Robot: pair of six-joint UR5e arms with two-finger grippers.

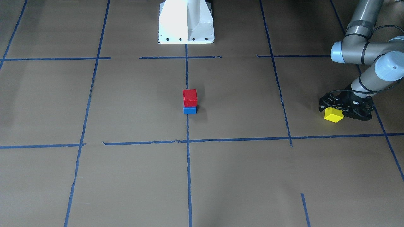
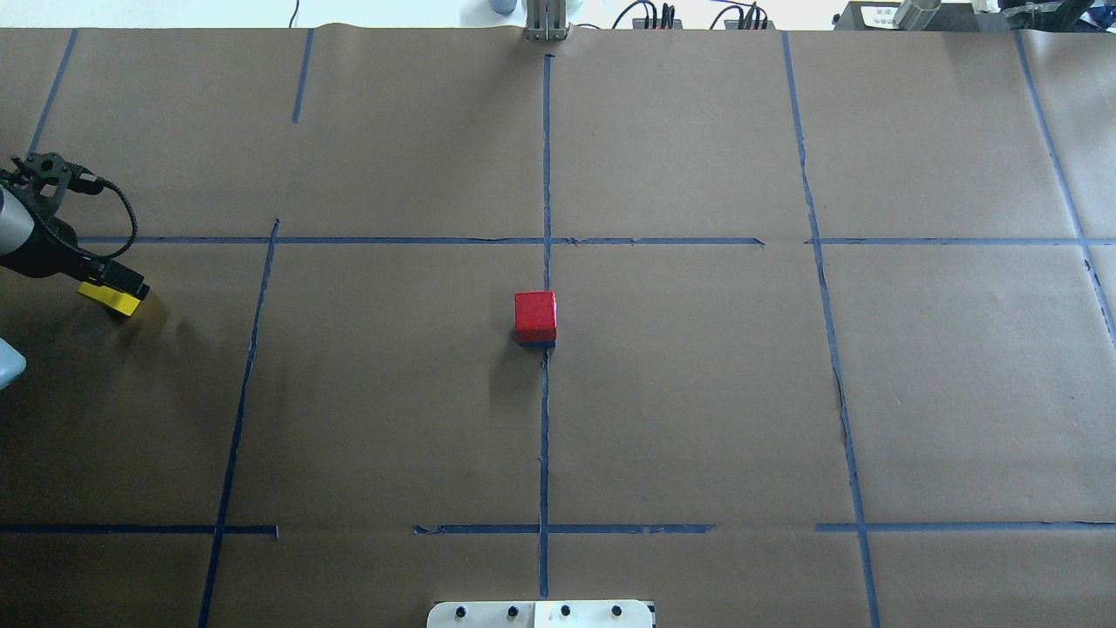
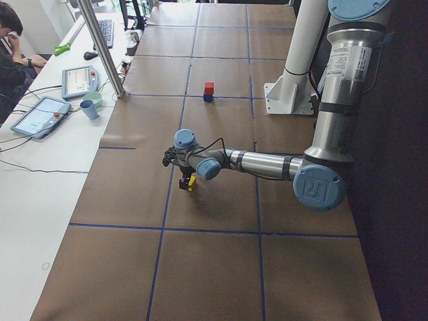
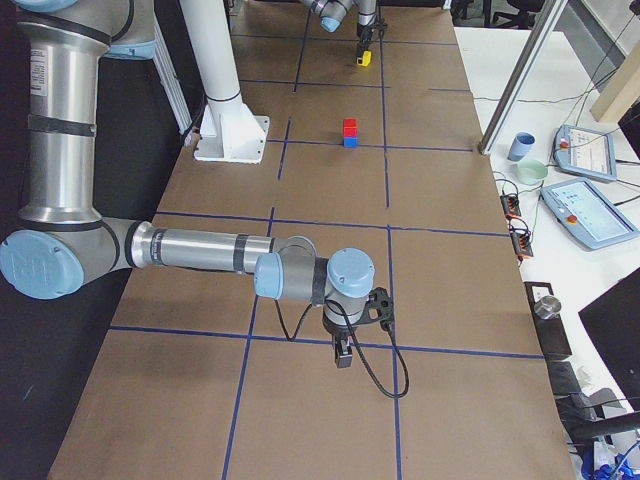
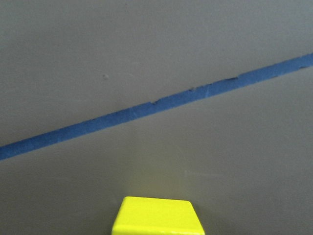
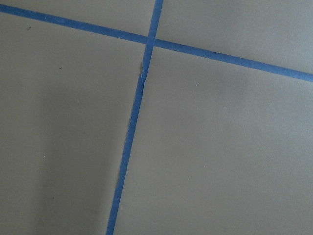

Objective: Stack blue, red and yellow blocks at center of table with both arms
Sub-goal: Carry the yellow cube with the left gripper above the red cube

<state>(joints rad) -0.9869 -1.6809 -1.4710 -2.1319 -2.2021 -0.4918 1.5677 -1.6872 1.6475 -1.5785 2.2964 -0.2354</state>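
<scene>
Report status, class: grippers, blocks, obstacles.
Left gripper open at yellow block. Right gripper: cannot tell. Red block sits on blue block at centre. No obstacle seen between.

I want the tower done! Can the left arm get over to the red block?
Probably yes. Nothing stands on the table between the left hand, open at the yellow block, and the red block.

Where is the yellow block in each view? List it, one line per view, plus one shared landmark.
Front-facing: yellow block far right.
Overhead: yellow block far left.
Exterior left: yellow block just left of centre.
Exterior right: yellow block top centre.
Left wrist: yellow block bottom centre.
Right wrist: not in it.
Landmark: red block, mid-table.
</scene>
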